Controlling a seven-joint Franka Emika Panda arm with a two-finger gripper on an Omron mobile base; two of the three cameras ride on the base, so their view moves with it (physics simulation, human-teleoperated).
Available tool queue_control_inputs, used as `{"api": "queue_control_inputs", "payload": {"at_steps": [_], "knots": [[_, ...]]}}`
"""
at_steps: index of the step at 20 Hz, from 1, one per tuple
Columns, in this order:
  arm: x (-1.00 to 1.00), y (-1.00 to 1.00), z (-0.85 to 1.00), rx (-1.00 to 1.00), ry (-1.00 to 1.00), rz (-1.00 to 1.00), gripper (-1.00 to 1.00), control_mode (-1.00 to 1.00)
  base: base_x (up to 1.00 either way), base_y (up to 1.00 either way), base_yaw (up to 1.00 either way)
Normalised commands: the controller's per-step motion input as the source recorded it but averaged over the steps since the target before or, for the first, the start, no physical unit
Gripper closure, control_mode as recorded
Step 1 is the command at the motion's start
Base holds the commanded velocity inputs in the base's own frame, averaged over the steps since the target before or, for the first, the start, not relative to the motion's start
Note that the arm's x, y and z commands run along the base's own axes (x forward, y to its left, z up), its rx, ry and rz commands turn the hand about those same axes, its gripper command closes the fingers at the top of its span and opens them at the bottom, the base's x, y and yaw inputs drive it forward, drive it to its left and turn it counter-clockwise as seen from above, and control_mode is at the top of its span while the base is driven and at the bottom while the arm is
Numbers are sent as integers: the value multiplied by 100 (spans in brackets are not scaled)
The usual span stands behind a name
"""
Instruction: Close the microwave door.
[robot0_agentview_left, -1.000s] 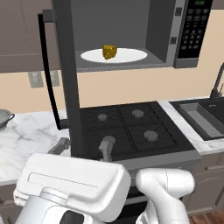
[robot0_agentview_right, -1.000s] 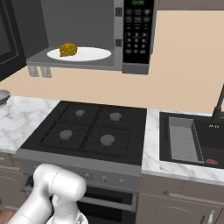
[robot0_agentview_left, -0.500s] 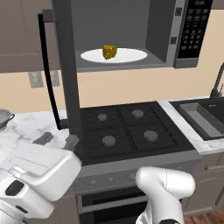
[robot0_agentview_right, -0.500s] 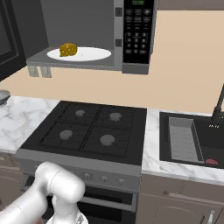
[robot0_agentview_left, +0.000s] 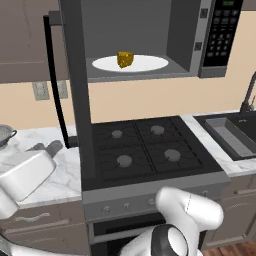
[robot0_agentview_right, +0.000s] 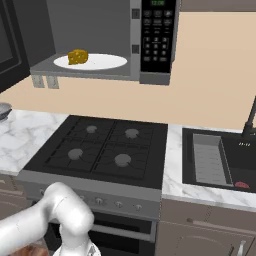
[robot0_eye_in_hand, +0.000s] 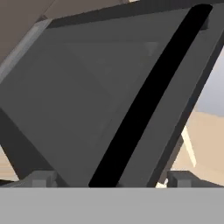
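The tool (robot0_eye_in_hand: 107, 179) points at the outer face of the microwave door (robot0_eye_in_hand: 83, 100), its two fingertips (robot0_eye_in_hand: 41, 178) spread wide, one on each side of the black bar handle (robot0_eye_in_hand: 148, 96), holding nothing. The door stands swung open to the left of the microwave (robot0_agentview_left: 150, 40), edge-on above the stove (robot0_agentview_left: 145, 150). Inside the microwave a white plate (robot0_agentview_left: 145, 63) carries a yellow piece of food (robot0_agentview_left: 125, 58). The keypad (robot0_agentview_left: 222, 32) is on the microwave's right side. The marble counter (robot0_agentview_left: 55, 175) lies left of the stove, a sink (robot0_agentview_right: 215, 157) on the right.

Microwave door (robot0_agentview_left: 77, 100) wide open
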Motion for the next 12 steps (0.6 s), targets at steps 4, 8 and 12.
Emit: {"api": "queue_control_inputs", "payload": {"at_steps": [4, 8, 12], "knots": [[47, 47, -20, 0, 8, -11, -100, -100, 0, 0, 0], [53, 37, -18, 0, 5, -11, -100, -100, 0, 0, 0], [48, 6, -3, 0, 3, -10, -100, -100, 0, 0, 0]]}}
